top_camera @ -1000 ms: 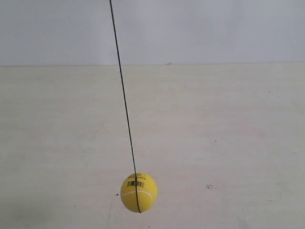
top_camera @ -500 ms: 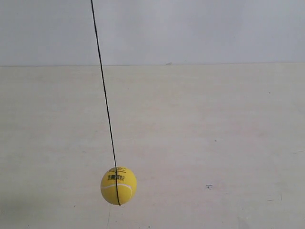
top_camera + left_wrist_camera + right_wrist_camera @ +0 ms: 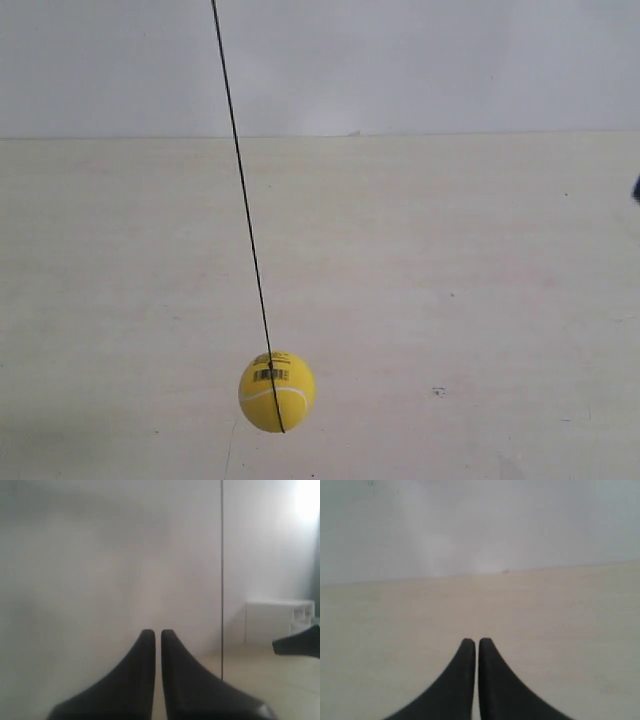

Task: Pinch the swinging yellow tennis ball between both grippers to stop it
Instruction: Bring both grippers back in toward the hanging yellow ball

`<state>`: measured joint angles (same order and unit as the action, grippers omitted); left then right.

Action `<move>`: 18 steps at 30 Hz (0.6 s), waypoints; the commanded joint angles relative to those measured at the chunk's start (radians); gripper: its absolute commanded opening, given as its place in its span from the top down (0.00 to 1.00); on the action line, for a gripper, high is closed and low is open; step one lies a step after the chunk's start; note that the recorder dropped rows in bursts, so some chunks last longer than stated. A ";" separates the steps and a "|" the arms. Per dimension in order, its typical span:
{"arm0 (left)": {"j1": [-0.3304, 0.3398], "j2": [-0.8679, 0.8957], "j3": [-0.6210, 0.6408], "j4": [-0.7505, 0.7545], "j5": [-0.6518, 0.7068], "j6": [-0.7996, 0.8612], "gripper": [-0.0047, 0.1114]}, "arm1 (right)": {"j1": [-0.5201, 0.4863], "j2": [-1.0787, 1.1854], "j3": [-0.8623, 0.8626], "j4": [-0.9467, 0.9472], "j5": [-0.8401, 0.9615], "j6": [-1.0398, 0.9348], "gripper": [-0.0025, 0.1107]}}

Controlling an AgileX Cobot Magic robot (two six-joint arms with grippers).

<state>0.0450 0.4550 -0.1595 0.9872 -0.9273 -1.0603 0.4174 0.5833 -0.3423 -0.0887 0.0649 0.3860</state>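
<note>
The yellow tennis ball (image 3: pixel 277 392) hangs low in the exterior view on a thin black cord (image 3: pixel 245 210) that slants up and to the left, and nothing touches it. Its barcode label and white seam face the camera. My left gripper (image 3: pixel 158 631) is shut with nothing in it. The cord (image 3: pixel 222 580) runs straight down beside it, but the ball is out of that view. My right gripper (image 3: pixel 478 640) is also shut and empty, pointing over the pale tabletop. A small dark tip (image 3: pixel 637 190) of the arm at the exterior view's right shows at the frame edge.
A pale wooden tabletop (image 3: pixel 450 300) spreads under the ball and meets a plain grey wall (image 3: pixel 400 60). In the left wrist view a white shelf unit (image 3: pixel 277 621) stands by the wall. A dark pointed shape (image 3: pixel 297 644) juts in at that view's edge.
The ball swung to the left of the exterior view, then partway back to the right. A dark tip has come in at that view's right edge.
</note>
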 commanded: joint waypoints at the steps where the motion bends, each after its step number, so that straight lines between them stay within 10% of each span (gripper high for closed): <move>1: 0.003 0.179 -0.005 0.169 0.000 -0.031 0.92 | 0.120 0.154 -0.006 -0.007 -0.035 -0.058 0.98; 7: 0.003 0.478 0.002 0.340 -0.058 0.026 0.92 | 0.277 0.390 -0.006 -0.007 -0.084 -0.141 0.98; 18: 0.003 0.992 0.097 0.189 -0.260 0.489 0.92 | 0.351 0.776 -0.006 -0.089 -0.350 -0.116 0.98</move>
<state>0.0450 1.3961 -0.0659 1.2198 -1.1532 -0.6248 0.7381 1.3163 -0.3446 -0.1153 -0.1925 0.2417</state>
